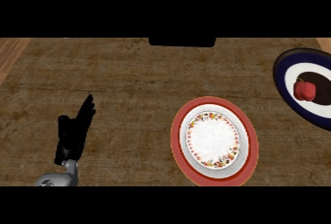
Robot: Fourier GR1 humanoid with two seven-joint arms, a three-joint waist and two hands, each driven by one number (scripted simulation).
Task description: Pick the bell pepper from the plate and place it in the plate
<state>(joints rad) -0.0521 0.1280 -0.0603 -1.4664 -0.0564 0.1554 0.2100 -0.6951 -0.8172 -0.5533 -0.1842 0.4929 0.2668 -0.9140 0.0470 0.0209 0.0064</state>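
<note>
Pepper [305, 90] sits on the dark centre of the blue plate [285, 65] at far right, stem side roughly up; not yet picked. Red plate [179, 144], red rim w/ floral inner band, lies mid-counter, nothing on it, well apart from the blue plate. Left hand [72, 131] shows at lower left over the counter [129, 74], fingers straight and pointing up-view, holding nothing; reads as resting. Right hand not in view, so can't tell its state. Step in hand, by my reading: reach for the pepper, prob. w/ the right arm since the blue plate is on that side. To do it well: come down from above, curl fingers round the pepper's body not the stem, lift clear of the blue rim before swinging left, then set down inside the floral ring, not on the sloped red rim where it could roll. Hidden/unclear: blue plate cut off by right edge; dark block [181, 42] at top edge unidentifiable; pepper's far side unseen.
</note>
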